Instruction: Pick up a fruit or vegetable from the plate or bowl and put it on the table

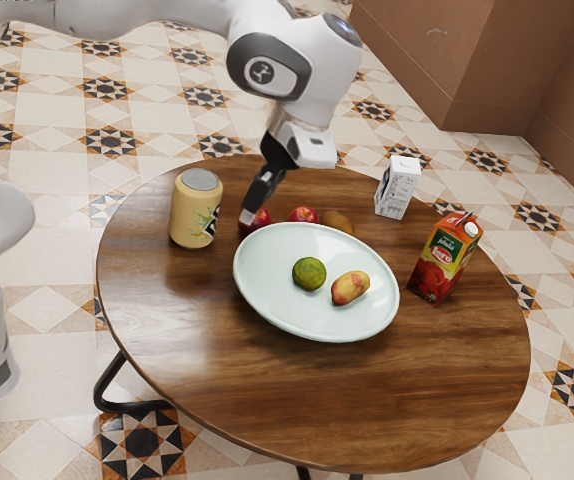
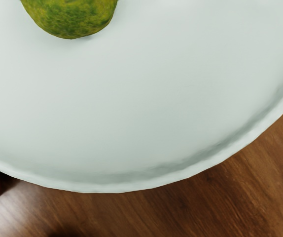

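You've got the gripper (image 1: 253, 207) nr the plate (image 1: 292, 312) — can't tell if jaws are open/closed; lime (image 1: 309, 274) & mango (image 1: 350, 288) on plate (apples (image 1: 304, 214) nearby).

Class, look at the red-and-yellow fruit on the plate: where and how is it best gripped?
Probably across its narrow middle, coming from above. The red-and-yellow fruit is longer than wide and lies lengthwise on the plate, so its long sides offer the shorter span. The green fruit sits apart from it, which should leave room between them.
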You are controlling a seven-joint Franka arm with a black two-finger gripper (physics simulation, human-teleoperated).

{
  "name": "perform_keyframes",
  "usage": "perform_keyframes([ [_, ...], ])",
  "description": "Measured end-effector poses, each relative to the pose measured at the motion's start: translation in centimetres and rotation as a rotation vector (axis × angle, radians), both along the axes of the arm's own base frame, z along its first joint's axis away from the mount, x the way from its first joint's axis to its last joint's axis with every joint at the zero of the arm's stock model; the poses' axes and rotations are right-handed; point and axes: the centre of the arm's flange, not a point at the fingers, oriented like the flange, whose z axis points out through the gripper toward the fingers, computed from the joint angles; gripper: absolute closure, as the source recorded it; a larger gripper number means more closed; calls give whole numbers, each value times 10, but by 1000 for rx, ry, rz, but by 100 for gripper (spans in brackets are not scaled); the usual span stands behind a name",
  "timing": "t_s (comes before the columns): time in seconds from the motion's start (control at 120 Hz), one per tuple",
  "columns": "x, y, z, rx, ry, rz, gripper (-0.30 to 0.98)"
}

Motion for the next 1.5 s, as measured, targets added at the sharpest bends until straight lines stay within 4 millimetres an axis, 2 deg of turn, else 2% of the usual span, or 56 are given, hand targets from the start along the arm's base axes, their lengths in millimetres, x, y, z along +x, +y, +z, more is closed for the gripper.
perform_keyframes([
  [0.15, 5, -33, -6, -15, -19, -37, 0],
  [0.267, 24, -56, -22, -3, -24, -33, 0],
  [0.342, 36, -63, -32, 7, -23, -23, 0],
  [0.45, 45, -54, -37, 4, -35, 5, 0],
  [0.625, 61, -17, -35, 5, -56, 70, 0],
  [0.825, 87, 13, -61, 19, -32, 134, 0],
  [0.883, 91, 10, -66, 11, -29, 127, 0],
  [1.008, 91, -18, -68, -5, -31, 67, 0],
  [1.075, 90, -26, -67, -11, -32, 45, 0],
  [1.275, 95, -19, -77, -8, -23, 42, 0],
  [1.5, 99, -23, -87, -8, -14, 25, 0],
])
